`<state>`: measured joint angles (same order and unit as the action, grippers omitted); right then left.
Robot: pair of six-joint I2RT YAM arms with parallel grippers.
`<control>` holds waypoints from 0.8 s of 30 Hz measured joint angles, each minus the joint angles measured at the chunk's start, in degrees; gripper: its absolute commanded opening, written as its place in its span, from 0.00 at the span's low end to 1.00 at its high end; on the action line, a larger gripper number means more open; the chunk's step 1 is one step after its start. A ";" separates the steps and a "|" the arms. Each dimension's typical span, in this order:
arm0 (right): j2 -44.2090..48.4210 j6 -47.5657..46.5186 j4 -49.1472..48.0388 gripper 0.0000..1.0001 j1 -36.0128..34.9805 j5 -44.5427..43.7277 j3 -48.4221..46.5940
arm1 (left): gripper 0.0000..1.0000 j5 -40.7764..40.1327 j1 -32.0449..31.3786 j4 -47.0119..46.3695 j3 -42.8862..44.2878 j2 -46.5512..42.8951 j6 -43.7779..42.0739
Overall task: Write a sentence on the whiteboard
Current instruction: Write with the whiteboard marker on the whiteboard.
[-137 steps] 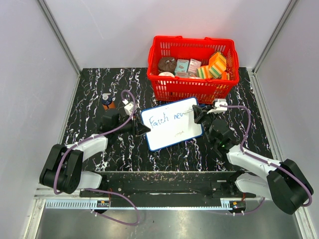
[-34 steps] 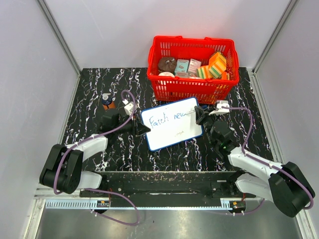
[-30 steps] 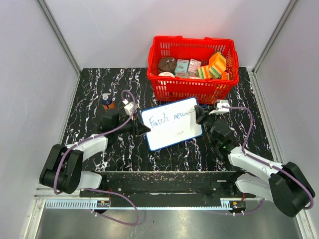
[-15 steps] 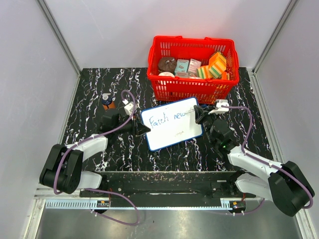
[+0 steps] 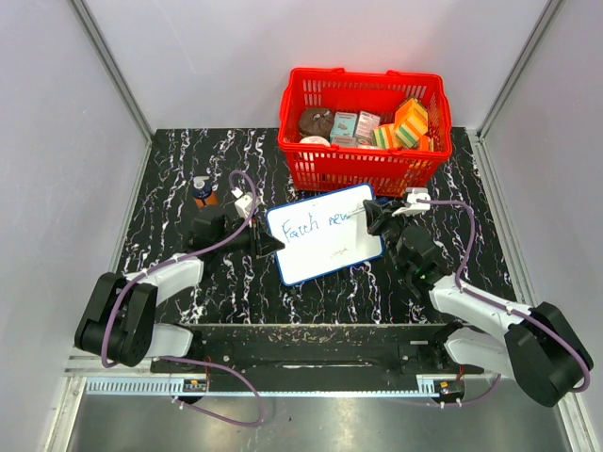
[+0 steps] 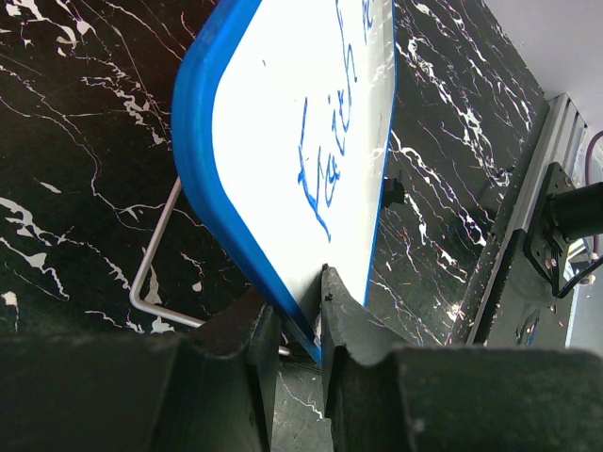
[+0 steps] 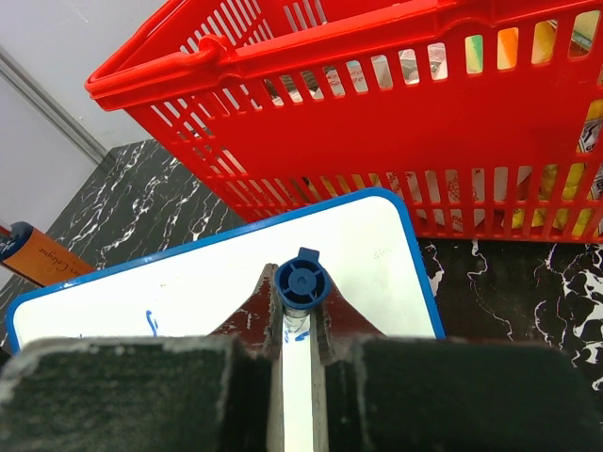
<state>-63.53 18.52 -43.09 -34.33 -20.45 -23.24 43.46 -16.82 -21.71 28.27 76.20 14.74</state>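
**Two white-and-black arms with purple cables**

The left arm [image 5: 174, 273] and right arm [image 5: 464, 299] had white links between bulky black joints. A purple cable [image 5: 212, 247] looped back from behind each wrist. The left gripper [image 6: 300, 315] had matte black fingers [image 6: 247, 353]. The right gripper [image 7: 300, 315] was scuffed, grey-flecked black, reddish-brown toward its tips.

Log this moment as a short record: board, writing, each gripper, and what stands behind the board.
whiteboard: blue-framed, tilted up on a wire stand
sentence: blue, unfinished; reads roughly "Faith nev"
left gripper: shut on the whiteboard's left edge
right gripper: shut on a blue marker, pointed at the board's right part
behind the board: red basket holding assorted packaged items
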 measured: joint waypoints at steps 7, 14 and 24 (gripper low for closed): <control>-0.09 -0.02 -0.17 0.00 0.00 -0.22 0.00 | 0.00 -0.02 0.00 0.00 0.00 0.00 0.00; 0.57 -0.11 0.35 0.00 0.00 -1.60 0.02 | 0.00 0.00 0.00 0.00 0.00 0.00 0.00; 0.72 -0.76 0.96 0.00 0.02 -3.04 0.04 | 0.00 0.00 0.00 0.00 0.00 0.00 0.00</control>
<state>-62.81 17.76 -42.13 -34.30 -23.49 -23.20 43.46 -16.82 -21.71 28.27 76.20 14.74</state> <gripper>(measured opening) 0.108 0.224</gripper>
